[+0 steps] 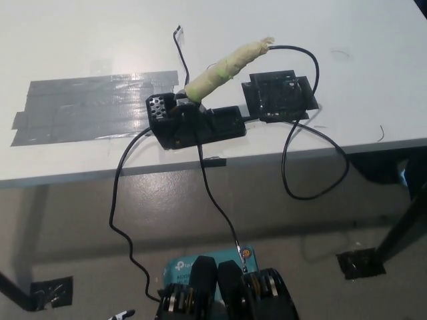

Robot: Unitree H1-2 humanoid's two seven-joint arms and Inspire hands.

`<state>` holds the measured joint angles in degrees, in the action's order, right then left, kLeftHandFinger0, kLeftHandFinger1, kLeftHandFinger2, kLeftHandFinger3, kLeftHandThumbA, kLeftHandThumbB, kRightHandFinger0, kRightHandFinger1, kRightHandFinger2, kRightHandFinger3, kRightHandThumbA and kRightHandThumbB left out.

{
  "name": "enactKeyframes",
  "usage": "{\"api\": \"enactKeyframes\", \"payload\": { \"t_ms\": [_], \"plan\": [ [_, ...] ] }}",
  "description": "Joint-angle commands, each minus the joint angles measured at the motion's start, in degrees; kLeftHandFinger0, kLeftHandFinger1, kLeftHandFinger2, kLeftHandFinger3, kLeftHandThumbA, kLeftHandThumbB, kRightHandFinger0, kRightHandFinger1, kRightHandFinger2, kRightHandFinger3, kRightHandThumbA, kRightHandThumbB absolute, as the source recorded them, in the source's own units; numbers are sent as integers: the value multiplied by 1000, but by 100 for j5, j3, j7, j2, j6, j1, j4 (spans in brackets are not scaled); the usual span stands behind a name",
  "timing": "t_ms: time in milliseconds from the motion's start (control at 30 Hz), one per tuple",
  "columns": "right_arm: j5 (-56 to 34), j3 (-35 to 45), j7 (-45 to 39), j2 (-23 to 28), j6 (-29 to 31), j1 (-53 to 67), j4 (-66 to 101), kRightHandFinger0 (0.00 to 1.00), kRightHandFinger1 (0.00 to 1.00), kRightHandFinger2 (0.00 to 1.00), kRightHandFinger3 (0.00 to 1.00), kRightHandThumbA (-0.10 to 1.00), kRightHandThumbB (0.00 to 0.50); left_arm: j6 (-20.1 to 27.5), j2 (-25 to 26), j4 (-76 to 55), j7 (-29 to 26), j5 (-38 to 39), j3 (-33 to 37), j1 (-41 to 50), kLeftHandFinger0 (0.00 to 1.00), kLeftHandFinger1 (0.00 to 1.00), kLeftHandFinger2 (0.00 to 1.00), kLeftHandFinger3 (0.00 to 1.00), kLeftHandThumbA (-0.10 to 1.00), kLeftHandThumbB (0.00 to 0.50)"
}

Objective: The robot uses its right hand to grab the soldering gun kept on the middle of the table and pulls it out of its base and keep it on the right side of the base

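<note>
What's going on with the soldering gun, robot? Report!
Black gripper parts visible at bottom edge. Tape-wrapped soldering gun in its black base. Black cables loop right of the base.

This looks like a lab or electronics workshop, though the steep downward view shows little beyond the bench. A plain white table point(80, 40) stands on a grey concrete-like floor point(67, 227), patched with a broad grey tape patch point(87, 107) and a black tape square point(279, 97). A soldering station base point(197, 125) holds a tape-wrapped soldering gun point(227, 67), and loose black cables point(127, 220) trail off the table edge.
</note>
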<state>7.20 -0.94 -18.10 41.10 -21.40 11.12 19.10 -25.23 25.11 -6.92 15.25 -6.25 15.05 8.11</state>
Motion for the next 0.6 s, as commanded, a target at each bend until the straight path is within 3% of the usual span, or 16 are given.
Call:
{"api": "enactKeyframes", "payload": {
  "t_ms": [0,100,167,267,300,333,400,500,533,567],
  "plan": [
    [149,677,419,-15,-162,-193,604,1000,1000,1000,1000,542,82,-134,89,-170,122,-63,-43,-3,756,841,958,1000,467,236],
    [357,903,375,43,-495,-846,1231,1000,1000,1000,1000,625,122,-57,120,-133,132,-77,-60,1,734,820,944,1000,479,226],
    [366,1100,71,-63,-553,-1634,1578,1000,1000,1000,1000,524,139,-94,129,-142,147,-111,-41,-9,780,865,994,1000,498,230],
    [573,1055,-128,-101,-553,-2273,1721,1000,1000,1000,1000,478,166,-152,87,-132,135,-104,-51,-17,792,867,996,1000,486,243],
    [695,1093,-375,-226,-553,-2592,1722,1000,1000,1000,1000,530,191,-158,82,-125,147,-107,-42,-62,768,847,980,1000,488,247],
    [703,1052,-438,-340,-553,-2840,1717,1000,1000,1000,1000,504,195,-159,84,-134,150,-109,-41,-64,766,846,980,1000,488,246],
    [1033,710,-712,-554,-553,-3563,1590,1000,1000,1000,1000,454,205,-129,84,-135,157,-92,-49,-47,754,833,967,1000,487,237],
    [1337,247,-1010,-705,-553,-4295,1338,1000,1000,1000,1000,510,204,-112,109,-166,163,-135,-26,-66,746,832,963,1000,493,227],
    [1372,250,-1054,-725,-553,-4328,1332,1000,1000,1000,1000,513,204,-117,111,-181,162,-144,-24,-65,744,832,962,1000,494,228],
    [1495,-227,-1104,-904,-553,-4938,992,1000,1000,1000,1000,472,207,-166,68,-181,163,-55,-94,-54,749,835,956,1000,470,231]
  ]
}}
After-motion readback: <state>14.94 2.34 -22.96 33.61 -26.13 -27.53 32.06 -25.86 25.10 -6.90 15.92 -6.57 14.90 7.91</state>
